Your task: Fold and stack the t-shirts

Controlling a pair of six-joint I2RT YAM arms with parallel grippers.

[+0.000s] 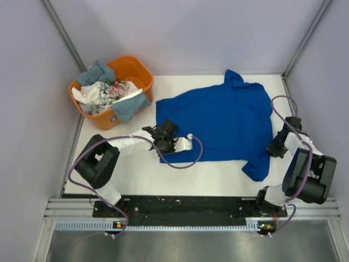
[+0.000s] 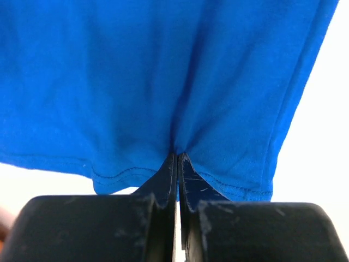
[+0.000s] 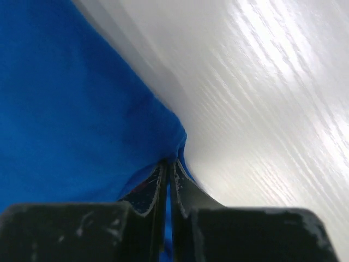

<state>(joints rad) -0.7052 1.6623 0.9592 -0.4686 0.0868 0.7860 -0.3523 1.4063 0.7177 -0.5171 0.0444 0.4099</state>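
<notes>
pinching the stitched hem of the royal blue cloth t-shirt (image 1: 223,117), the left gripper (image 2: 178,156) is pressed together on a small tuck of fabric, and the right gripper (image 3: 169,162) nips the shirt's right-hand edge likewise. the shirt lies spread flat on the white table (image 1: 136,174), beside the orange plastic tub (image 1: 139,70) heaped with other shirts (image 1: 103,90). best to raise both grips evenly, holding the cloth taut between them, since such thin bites could slip.
</notes>
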